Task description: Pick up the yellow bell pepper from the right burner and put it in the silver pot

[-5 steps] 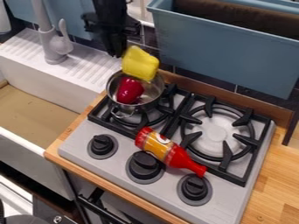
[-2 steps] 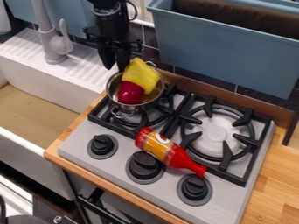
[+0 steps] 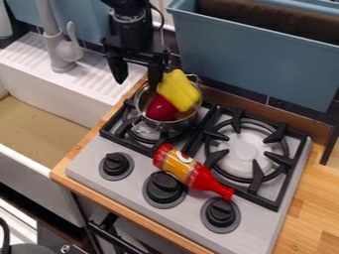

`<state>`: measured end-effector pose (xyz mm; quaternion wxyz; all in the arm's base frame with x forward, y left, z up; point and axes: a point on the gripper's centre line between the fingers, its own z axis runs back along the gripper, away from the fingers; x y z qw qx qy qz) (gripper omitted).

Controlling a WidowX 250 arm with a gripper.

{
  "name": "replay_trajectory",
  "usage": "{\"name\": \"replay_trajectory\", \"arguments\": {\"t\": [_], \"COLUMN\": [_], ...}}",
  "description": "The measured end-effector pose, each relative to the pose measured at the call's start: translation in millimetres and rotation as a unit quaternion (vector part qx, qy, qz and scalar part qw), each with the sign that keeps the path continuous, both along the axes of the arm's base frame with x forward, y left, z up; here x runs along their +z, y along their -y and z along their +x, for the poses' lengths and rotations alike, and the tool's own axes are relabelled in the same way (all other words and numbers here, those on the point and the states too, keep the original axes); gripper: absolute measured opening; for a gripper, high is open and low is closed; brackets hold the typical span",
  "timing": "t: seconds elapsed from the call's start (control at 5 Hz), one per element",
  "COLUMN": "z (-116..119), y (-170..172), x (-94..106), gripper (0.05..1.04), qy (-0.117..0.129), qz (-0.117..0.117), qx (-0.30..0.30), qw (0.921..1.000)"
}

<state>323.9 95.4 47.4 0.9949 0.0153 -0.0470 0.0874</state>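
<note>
Pot (image 3: 176,127) shifted right; pincer (image 3: 138,85) spread, one tip hiding rim; yellow toy (image 3: 179,91) partly covers red toy (image 3: 159,108).

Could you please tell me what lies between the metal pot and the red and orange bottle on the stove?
Part of the black burner grate lies between the pot and the bottle, as the camera view shows.

Camera: one fixed view, set above the work surface.
Facing: down at a slant across the stove (image 3: 126,198), the knobs (image 3: 164,188) toward the lower edge—the blue bin (image 3: 255,59) toward the upper right.
Nearness: close enough that the pot fits whole and the stove almost does, while the sink (image 3: 49,116) runs off the left edge.
Tilt: the stove sits turned in the view—its front edge slopes down to the right.
Counter: wood (image 3: 314,208) reaches the right edge.
</note>
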Motion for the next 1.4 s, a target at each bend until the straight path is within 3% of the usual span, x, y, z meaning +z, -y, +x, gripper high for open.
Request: {"name": "replay_trajectory", "arguments": {"t": [0.4, 0.8, 1.0, 1.4], "z": [4.8, 6.5, 7.9, -3.5], "y": [8.7, 24.9, 35.0, 51.6], "x": [28.2, 39.6, 57.2, 51.7], "gripper": [0.997, 0.997, 0.997, 0.997], "qy": [0.012, 0.007, 0.032, 0.029], "qz": [-0.009, -0.034, -0.045, -0.044], "qx": [0.014, 0.018, 0.009, 0.000], "qw": [0.9998, 0.9992, 0.9984, 0.9986]}}
